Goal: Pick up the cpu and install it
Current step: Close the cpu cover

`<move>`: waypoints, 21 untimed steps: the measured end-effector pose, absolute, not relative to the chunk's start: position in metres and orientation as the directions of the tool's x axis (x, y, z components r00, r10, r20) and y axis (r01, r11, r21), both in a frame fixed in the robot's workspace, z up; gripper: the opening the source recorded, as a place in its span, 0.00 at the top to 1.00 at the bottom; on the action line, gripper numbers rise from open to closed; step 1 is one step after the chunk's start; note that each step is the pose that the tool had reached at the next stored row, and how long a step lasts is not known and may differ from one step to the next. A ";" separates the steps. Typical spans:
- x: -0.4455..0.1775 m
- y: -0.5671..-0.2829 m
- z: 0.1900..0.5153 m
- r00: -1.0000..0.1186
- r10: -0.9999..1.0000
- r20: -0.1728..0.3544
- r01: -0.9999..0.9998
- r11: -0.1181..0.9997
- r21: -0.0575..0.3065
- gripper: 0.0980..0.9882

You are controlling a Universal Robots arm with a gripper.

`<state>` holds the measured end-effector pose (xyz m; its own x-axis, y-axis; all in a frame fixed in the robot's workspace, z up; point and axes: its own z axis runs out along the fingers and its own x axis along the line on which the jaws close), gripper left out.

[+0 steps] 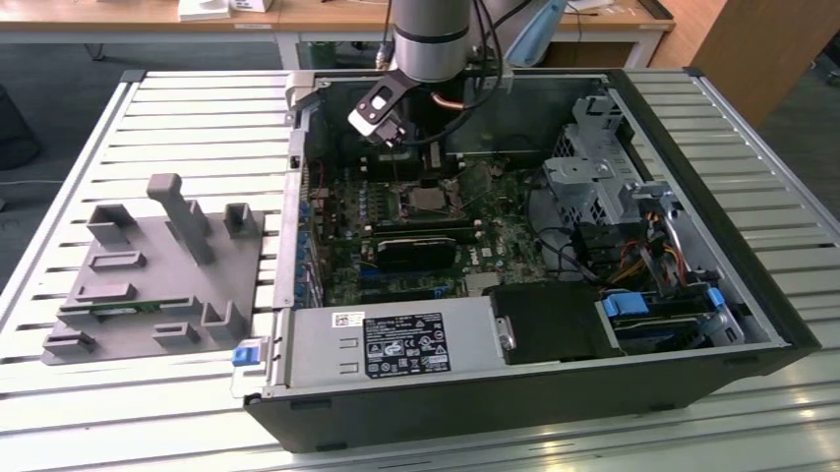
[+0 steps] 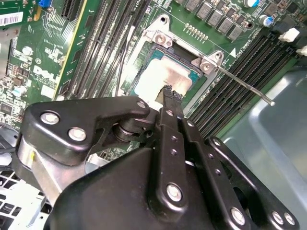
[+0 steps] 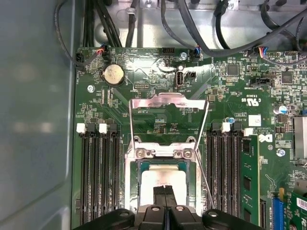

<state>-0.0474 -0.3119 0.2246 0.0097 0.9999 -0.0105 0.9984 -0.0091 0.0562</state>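
The cpu (image 2: 156,76) lies flat in the motherboard's socket, its pale silver top showing inside the metal frame; it also shows in the first wrist view (image 3: 149,184) and, small, in the exterior view (image 1: 427,202). My gripper (image 2: 170,94) hangs straight over it inside the open computer case. Its two black fingers (image 3: 159,197) are pressed together, with the tips at or just above the chip's top near one edge. Whether they touch it I cannot tell. Nothing is held between them.
The socket's load plate (image 3: 169,101) stands flipped open and its thin lever (image 2: 244,86) sticks out sideways. Memory slots flank the socket, one holding a green stick (image 3: 247,184). A black expansion card sits in a slot on the board. A grey parts fixture (image 1: 145,280) sits at the exterior view's left.
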 end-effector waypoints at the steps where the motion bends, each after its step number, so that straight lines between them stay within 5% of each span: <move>1: -0.047 -0.312 0.226 0.010 1.000 -0.011 0.998 -0.009 0.056 0.99; 21: -0.047 -0.312 0.252 0.010 1.000 -0.011 0.998 -0.009 0.056 0.99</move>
<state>-0.0474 -0.3119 0.2524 0.0097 0.9999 -0.0106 0.9984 -0.0091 0.0562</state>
